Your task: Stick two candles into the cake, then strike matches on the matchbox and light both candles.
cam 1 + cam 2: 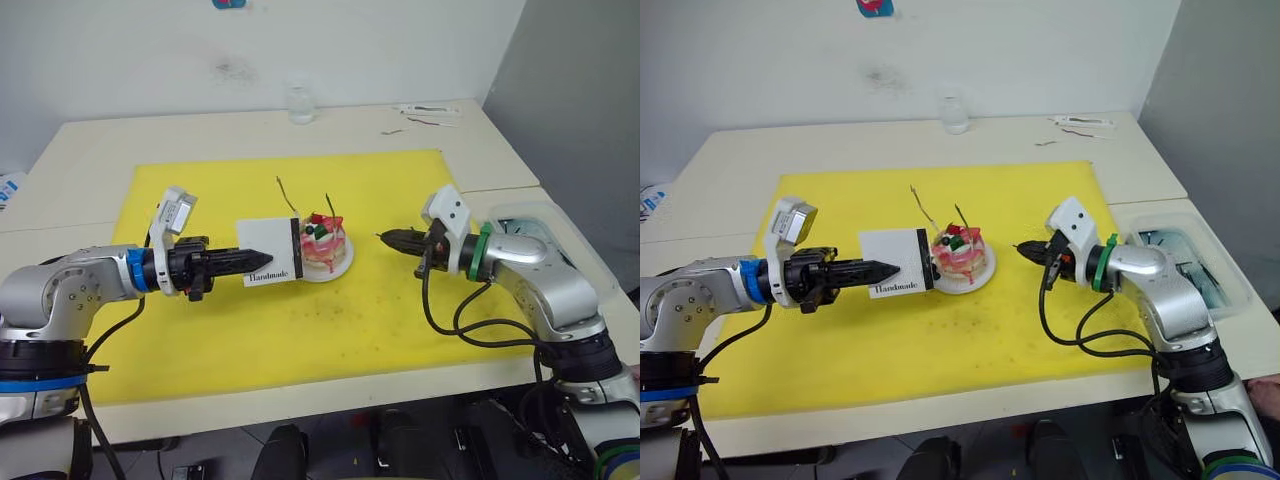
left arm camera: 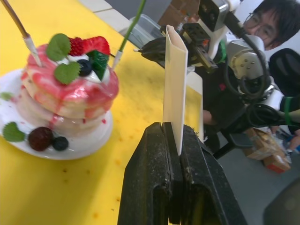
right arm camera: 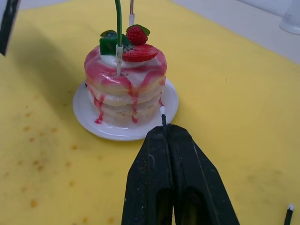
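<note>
Cake (image 1: 324, 246) on white plate (image 3: 89, 117), mid yellow mat (image 1: 300, 340), between the two grippers. Both candles planted in its top — greenish one (image 3: 118, 23) upright by the strawberry, pale one (image 2: 16, 26) leaning away on the far side.

Left gripper (image 1: 262, 256) clamped on matchbox (image 1: 268, 250), fingers pinching the box's near edge and holding it on edge, flat face toward the head camera, black strip (image 1: 295, 248) on the end nearest the cake. Box just beside the plate, whether touching it not clear. Seen along the left fingers (image 2: 154, 187): box standing thin and tall straight ahead, cake off to one side, other arm beyond.

Right gripper (image 1: 1024, 248) closed on match (image 3: 163, 119), short dark stick with white tip poking out just past the fingertips (image 3: 180, 140), aimed at the cake. Tip near the plate rim, apart from it. Second match (image 3: 288, 214) lying on the mat beside that gripper.

Beyond the mat, on table (image 1: 100, 140): small clear glass (image 1: 301, 103) and some thin items (image 1: 430, 112) near the far corner. Clear bin (image 1: 1185, 255) outboard of the right arm. Person seated past the right arm, in left wrist view.
</note>
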{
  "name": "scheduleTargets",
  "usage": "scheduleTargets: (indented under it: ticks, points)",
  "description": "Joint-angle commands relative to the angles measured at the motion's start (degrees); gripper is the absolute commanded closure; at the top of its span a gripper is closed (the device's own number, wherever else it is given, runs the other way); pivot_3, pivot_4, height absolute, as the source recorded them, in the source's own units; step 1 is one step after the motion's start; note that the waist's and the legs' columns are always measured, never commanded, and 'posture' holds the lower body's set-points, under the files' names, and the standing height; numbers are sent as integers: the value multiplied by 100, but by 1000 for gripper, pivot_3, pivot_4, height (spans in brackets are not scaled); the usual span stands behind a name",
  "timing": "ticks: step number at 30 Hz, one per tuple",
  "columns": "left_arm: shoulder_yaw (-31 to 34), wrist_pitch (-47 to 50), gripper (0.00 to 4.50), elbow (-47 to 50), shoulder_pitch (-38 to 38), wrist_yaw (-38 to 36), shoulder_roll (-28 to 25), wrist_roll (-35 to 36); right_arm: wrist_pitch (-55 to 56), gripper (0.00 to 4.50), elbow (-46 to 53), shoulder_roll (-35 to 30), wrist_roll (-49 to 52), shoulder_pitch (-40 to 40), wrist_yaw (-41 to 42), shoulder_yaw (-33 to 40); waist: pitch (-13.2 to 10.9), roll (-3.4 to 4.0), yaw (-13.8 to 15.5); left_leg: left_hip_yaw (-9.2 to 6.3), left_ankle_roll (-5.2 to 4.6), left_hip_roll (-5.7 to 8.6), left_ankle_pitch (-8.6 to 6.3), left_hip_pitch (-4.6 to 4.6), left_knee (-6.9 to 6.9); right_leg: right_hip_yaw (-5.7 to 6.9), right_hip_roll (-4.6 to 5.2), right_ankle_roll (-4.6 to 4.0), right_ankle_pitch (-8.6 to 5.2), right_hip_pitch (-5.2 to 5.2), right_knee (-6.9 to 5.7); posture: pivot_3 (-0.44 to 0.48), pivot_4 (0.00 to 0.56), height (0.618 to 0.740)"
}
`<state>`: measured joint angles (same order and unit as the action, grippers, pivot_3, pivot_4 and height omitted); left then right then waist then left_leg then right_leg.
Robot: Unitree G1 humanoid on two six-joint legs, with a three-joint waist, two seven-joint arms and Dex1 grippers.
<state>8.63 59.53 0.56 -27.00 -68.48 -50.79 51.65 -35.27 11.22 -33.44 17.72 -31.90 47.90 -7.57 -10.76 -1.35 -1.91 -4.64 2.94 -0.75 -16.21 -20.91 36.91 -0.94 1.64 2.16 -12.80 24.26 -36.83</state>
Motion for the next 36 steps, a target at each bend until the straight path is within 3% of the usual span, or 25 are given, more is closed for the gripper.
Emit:
scheduleTargets:
  ticks: [1, 5, 10, 19, 27, 36]
  points:
    - [96, 175, 4500, 222, -35, -265, -190, 209, 93, 4484, 522, -109, 119, 11, 154, 67, 0, 0, -1, 0, 0, 0, 0, 1, 0, 0, 0, 0, 0, 0, -1, 0, 150, 740]
    - [39, 301, 4500, 186, -61, -532, -305, 232, -86, 4484, 1014, -244, 292, 50, 289, 62, -1, 1, -3, -2, -1, -3, 0, 3, -2, 3, -3, -1, -1, 2, -4, 0, 150, 740]
    - [123, 389, 4500, 27, -386, -163, 106, 316, -89, 4484, 1237, -93, 113, -28, 77, -204, 0, 0, 2, -4, 0, -2, 0, 4, 1, 3, -3, 1, 1, -1, -7, 0, 150, 740]
    - [-195, 393, 4500, 323, -275, 242, 697, 186, 1033, 4484, 1118, -303, -517, -111, 271, -471, 0, 0, 4, -5, 0, 0, 0, 2, 3, 1, -2, 2, 1, -4, -4, 0, 150, 740]
    - [-441, -215, 4500, 314, -387, 417, 937, -310, 1151, 4484, 1372, -346, -568, -9, 320, -448, 0, 0, 6, -6, 1, 0, 1, 6, 4, 0, -3, 1, 1, -6, -8, 0, 150, 740]
    - [-347, -95, 4500, 544, -249, 897, 1306, -169, 1361, 4484, 1419, -275, -957, 7, 227, -745, 0, 0, 6, -6, 1, 1, 1, 5, 5, -1, -2, 1, 2, -6, -7, 0, 150, 740]
